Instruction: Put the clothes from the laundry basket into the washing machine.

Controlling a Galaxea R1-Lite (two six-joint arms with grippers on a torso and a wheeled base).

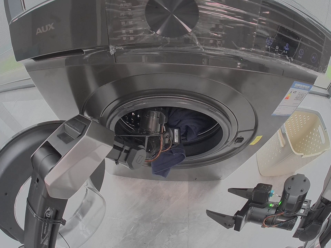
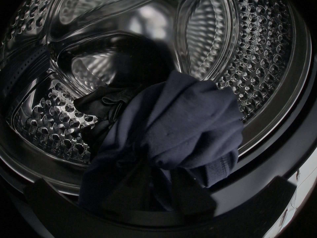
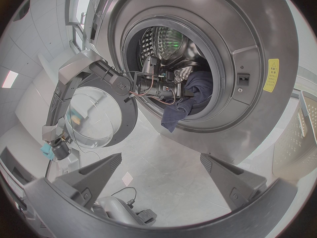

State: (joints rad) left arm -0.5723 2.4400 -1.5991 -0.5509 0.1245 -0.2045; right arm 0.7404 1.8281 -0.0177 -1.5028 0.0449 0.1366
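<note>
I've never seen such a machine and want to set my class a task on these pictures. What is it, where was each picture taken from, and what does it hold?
It is a two-armed robot before a front-loading washing machine with its door open. One picture looks down from its head; the other two come from cameras on its wrists. The left gripper is at the mouth of the drum, jaws closing on a navy garment that hangs partly over the rim. A black garment lies deeper inside. The right gripper hangs above the floor, jaws open and empty. A cream laundry basket stands on the floor beside the machine.
</note>
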